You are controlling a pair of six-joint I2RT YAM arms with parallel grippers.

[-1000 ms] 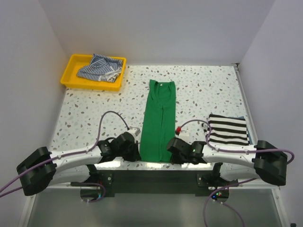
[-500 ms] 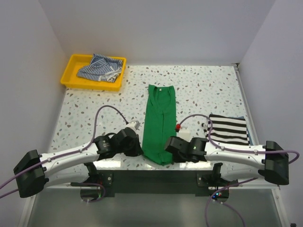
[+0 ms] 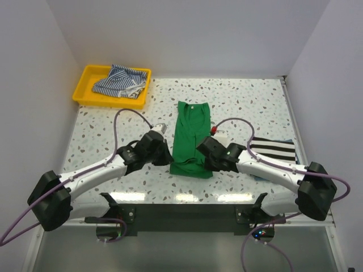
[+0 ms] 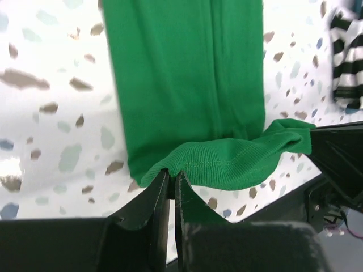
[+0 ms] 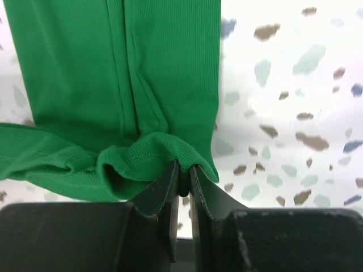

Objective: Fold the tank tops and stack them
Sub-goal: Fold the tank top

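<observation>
Green tank top [image 3: 191,130] lies lengthwise on the desk [image 3: 91,130], soft, light, limp. My left hand [image 4: 172,184] is pinched narrow on its near hem's left corner, my right hand [image 5: 184,173] on the right corner; held there, the sagging hem should fold over evenly.

left gripper [image 4: 172,184] pinching hem of green tank top [image 4: 187,85], hem lifted over speckled table [image 4: 51,113], black-and-white striped top [image 4: 347,62] at right edge
</observation>
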